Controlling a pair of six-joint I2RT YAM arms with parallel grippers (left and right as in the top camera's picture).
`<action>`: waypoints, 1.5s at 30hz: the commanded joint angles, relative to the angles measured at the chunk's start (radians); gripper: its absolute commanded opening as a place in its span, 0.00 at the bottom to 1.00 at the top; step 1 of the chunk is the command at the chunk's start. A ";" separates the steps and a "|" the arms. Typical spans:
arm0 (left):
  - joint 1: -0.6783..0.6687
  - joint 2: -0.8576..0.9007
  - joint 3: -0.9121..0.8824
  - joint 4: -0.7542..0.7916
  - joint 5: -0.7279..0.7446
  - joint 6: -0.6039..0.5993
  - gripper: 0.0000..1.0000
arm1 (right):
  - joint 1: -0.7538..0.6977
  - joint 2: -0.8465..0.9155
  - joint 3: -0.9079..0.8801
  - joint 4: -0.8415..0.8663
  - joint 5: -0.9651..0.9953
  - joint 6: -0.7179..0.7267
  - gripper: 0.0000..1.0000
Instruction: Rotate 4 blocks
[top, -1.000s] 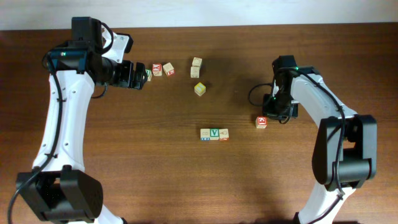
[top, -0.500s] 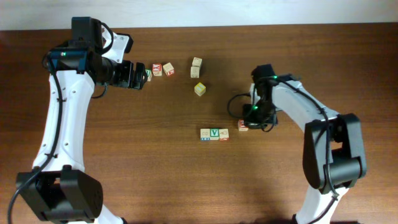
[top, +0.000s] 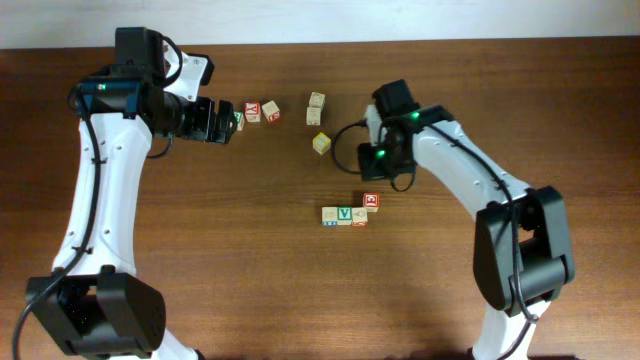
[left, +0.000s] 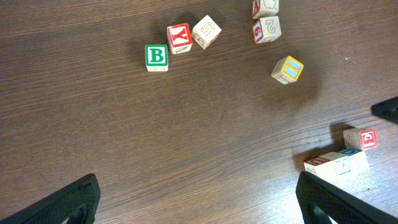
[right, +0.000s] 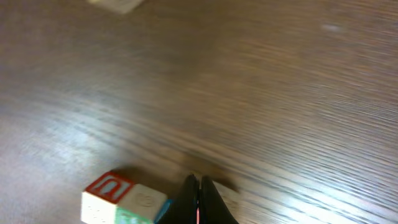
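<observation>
Four task cubes are sitting around the middle of the table (top: 200, 270), slightly toward its near edge: a row of three alphabet cubes (top: 345, 215) lying side by side and touching, with blue-edged cube (top: 330, 215) on the left arm's side, green V cube (top: 345, 213) in the middle and red-edged cube (top: 360, 217) on the right arm's side. The loose red-faced cube (top: 371, 201) is lying just beside the far corner of that end, likely touching, though I cannot tell for sure. The right gripper (right: 198, 183) is hanging low over the table just beside these cubes, jaws clenched on nothing. The left gripper (left: 198, 180) is hovering near the far left corner of the table, jaws spread wide and released, well apart from the row, with the green B cube (left: 156, 56) and red Y cube (left: 178, 38) closest to it; the yellow-faced cube (top: 321, 143) is sitting between the two groups. Judgement: the cubes are looking light, stiff and smooth, so they are likely sliding or tipping at a nudge. Best hold is across two opposite flat faces at mid-height. For the row, that means the free far and near faces, since neighbours are blocking the sides.
</observation>
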 joint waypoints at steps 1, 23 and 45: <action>0.000 0.007 0.013 0.002 0.011 0.010 0.99 | 0.073 0.028 0.013 -0.002 0.014 -0.021 0.05; 0.000 0.007 0.013 0.002 0.011 0.010 0.99 | 0.039 0.066 0.216 -0.256 0.099 0.059 0.05; 0.000 0.007 0.013 0.002 0.011 0.010 0.99 | 0.034 0.151 0.113 -0.348 0.061 0.087 0.05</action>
